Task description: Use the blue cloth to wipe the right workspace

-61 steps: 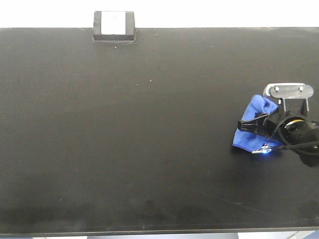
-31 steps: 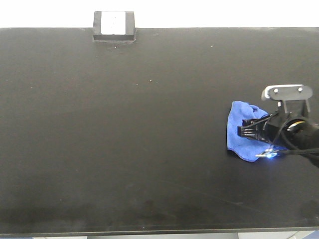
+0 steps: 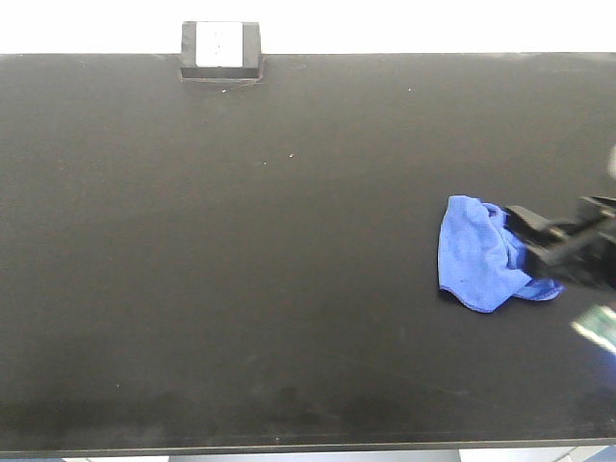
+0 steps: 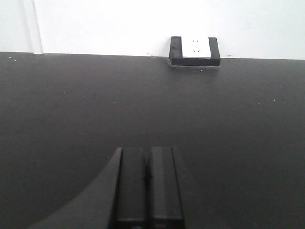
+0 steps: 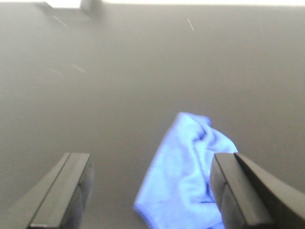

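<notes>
The blue cloth [image 3: 478, 254] lies crumpled on the right part of the black table [image 3: 289, 241]. In the right wrist view the cloth [image 5: 186, 171] lies between my spread fingers, nearer the right one. My right gripper [image 3: 549, 248] is open and empty, blurred, at the cloth's right edge near the frame edge; in the right wrist view the gripper [image 5: 152, 164] stands above the cloth. My left gripper [image 4: 148, 155] is shut and empty over bare table; it does not show in the front view.
A black wall socket box with a white face [image 3: 220, 50] sits at the table's far edge; it also shows in the left wrist view [image 4: 194, 50]. The table's front edge runs along the bottom of the front view.
My right gripper pushed the cloth leftward, then opened, let go of it and pulled back to the right. The cloth now lies spread flatter on the table.
</notes>
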